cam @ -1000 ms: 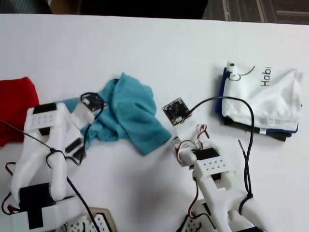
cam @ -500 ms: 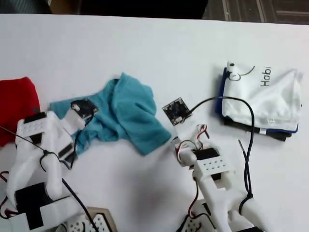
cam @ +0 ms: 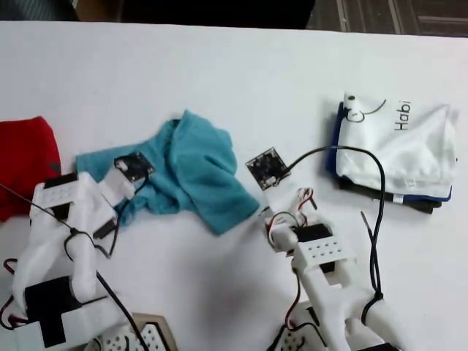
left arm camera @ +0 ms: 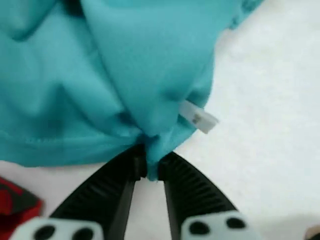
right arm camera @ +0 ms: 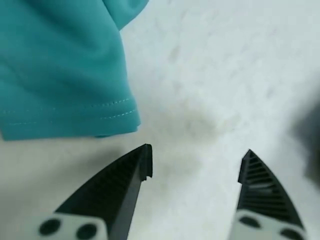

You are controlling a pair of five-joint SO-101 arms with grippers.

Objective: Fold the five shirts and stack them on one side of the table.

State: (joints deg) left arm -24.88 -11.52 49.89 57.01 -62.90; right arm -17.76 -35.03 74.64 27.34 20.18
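I had the left gripper (left arm camera: pixel 149 167) pinched shut on a hem fold of the teal shirt (cam: pixel 194 172), with the cloth bunched just ahead of its tips. The right gripper (right arm camera: pixel 197 160) sat wide open and empty, the shirt's edge just beyond one fingertip. I judged I was spreading the shirt, and next needed a flat, even pull. Over the last second my left arm had shifted only slightly, leaving the cloth much as it was.
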